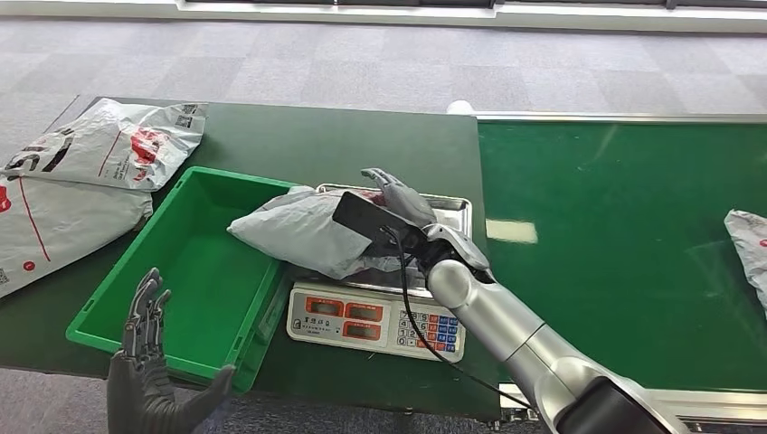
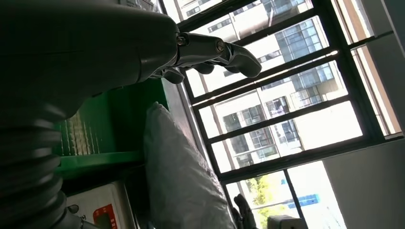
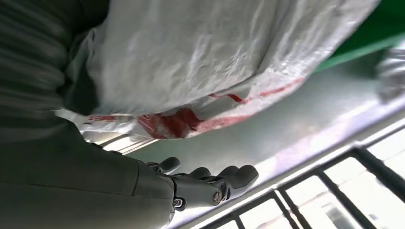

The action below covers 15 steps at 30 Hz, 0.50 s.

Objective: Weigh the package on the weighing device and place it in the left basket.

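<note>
- Across the head view, the right hand (image 1: 404,203) lies over the near end of the grey package (image 1: 303,231), fingers stretched along its top; whether the thumb grips underneath cannot be told.
- Under and ahead of that hand, the package rests partly on the steel pan of the weighing device (image 1: 378,316), its far end overhanging the rim of the green basket (image 1: 194,271) to the hand's left.
- Low at the near counter edge, the left hand (image 1: 149,366) is raised with fingers spread and nothing in it, just beside the basket's near wall.
- Beyond the left hand, more grey packages (image 1: 108,145) lie on the dark green counter (image 1: 298,140); well to the right of the right hand, another bag (image 1: 751,240) sits on the green belt (image 1: 624,226).
- From the left wrist view, the left hand (image 2: 200,52) shows loosely bent fingers, apart and holding nothing, with the basket (image 2: 102,129) and the package (image 2: 179,176) just past them.
- From the right wrist view, the right hand (image 3: 205,183) has its fingers side by side clear of the shiny pan, with the package (image 3: 215,52) just beside them, its red print showing.
</note>
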Each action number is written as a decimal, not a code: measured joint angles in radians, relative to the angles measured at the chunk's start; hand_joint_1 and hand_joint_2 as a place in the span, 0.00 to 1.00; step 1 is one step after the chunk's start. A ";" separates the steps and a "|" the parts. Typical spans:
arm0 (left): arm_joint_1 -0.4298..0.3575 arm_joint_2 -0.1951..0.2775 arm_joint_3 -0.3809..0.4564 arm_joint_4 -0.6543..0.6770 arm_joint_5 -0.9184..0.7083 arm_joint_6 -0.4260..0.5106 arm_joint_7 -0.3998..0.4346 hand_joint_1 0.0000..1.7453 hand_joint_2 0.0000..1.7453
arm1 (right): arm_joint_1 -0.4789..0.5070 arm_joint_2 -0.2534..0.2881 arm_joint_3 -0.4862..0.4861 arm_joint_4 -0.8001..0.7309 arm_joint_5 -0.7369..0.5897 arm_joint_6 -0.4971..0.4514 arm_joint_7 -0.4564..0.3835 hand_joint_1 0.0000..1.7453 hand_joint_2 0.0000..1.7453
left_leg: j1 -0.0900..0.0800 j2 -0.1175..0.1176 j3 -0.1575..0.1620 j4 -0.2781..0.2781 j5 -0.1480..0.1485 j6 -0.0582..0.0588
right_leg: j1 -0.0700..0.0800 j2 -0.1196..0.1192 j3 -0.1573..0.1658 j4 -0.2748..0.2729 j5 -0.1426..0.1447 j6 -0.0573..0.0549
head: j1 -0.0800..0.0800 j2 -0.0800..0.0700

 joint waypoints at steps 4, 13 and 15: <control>-0.024 0.001 0.000 -0.009 -0.098 -0.004 0.039 0.00 1.00 | 0.132 -0.030 -0.097 -0.239 -0.047 -0.019 -0.079 0.00 1.00 | 0.000 -0.001 -0.001 0.000 0.000 0.000 | 0.000 -0.002 -0.001 0.000 -0.001 0.000 | 0.000 0.000; -0.360 -0.018 -0.109 0.153 -0.432 -0.148 0.452 0.00 1.00 | 0.572 -0.137 -0.394 -0.673 0.031 0.033 -0.094 0.00 1.00 | 0.000 -0.018 -0.005 0.001 0.002 0.005 | -0.002 -0.022 0.003 -0.003 -0.002 0.004 | 0.000 0.000; -0.463 -0.039 -0.163 0.246 -0.444 -0.120 0.504 0.00 1.00 | 0.653 -0.152 -0.476 -0.712 0.004 0.036 -0.181 0.00 1.00 | -0.001 -0.014 -0.007 0.001 0.003 0.005 | -0.003 -0.017 0.001 -0.002 0.002 0.004 | 0.001 0.000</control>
